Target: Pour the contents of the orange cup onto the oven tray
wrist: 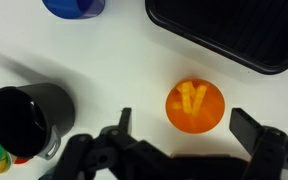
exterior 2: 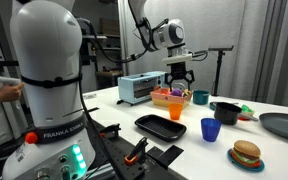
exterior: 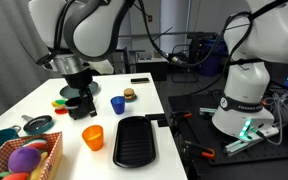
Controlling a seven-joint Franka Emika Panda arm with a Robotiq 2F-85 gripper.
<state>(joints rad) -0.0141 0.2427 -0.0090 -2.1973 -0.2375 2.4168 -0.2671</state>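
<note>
The orange cup point(wrist: 194, 107) stands upright on the white table and holds several yellow sticks point(wrist: 192, 98). It also shows in both exterior views point(exterior: 93, 137) point(exterior 2: 178, 113). The black ridged oven tray point(exterior: 135, 140) point(exterior 2: 161, 126) point(wrist: 234, 35) lies beside the cup. My gripper point(wrist: 185, 116) is open and empty. It hovers above the cup, with one finger on each side of it in the wrist view. In both exterior views the gripper point(exterior: 79, 100) point(exterior 2: 177, 80) hangs well above the table.
A blue cup point(exterior: 118, 104) point(exterior 2: 210, 129) point(wrist: 74, 6) stands near the tray. A dark round pot point(wrist: 29, 115) is beside the gripper. A toy burger point(exterior 2: 246, 154), a dark pan point(exterior 2: 226, 110), a grey plate point(exterior 2: 282, 125), a toy basket point(exterior: 24, 160) and a toaster oven point(exterior 2: 141, 88) are around.
</note>
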